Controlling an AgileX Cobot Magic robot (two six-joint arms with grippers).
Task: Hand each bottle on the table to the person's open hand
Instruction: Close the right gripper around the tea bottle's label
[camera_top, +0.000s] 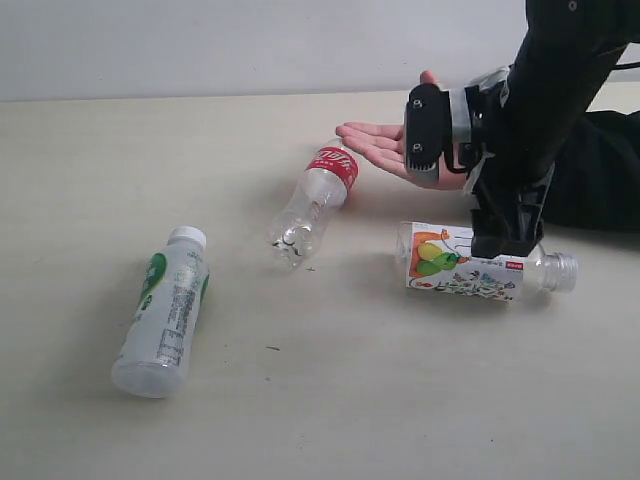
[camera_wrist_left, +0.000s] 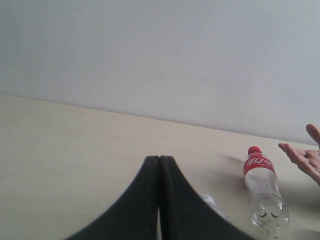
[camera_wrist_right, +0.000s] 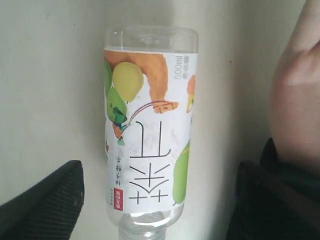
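Three bottles lie on their sides on the table (camera_top: 330, 400). The white-green one (camera_top: 165, 310) is at the left and the red-labelled one (camera_top: 315, 205) in the middle, its cap close to the person's open hand (camera_top: 375, 145). At the right lies the fruit-label bottle (camera_top: 470, 265). My right gripper (camera_top: 507, 245) stands open over that bottle's shoulder; in the right wrist view its fingers flank the bottle (camera_wrist_right: 150, 130) with gaps on both sides. The left gripper (camera_wrist_left: 159, 160) is shut and empty, out of the exterior view. No yellow-labelled bottle shows.
A black block of my right arm (camera_top: 425, 130) hangs in front of the palm. The person's black sleeve (camera_top: 600, 170) rests at the far right. A white wall (camera_top: 250, 45) backs the table. In the left wrist view, the red-labelled bottle (camera_wrist_left: 262, 187) and hand (camera_wrist_left: 302, 157) sit far off.
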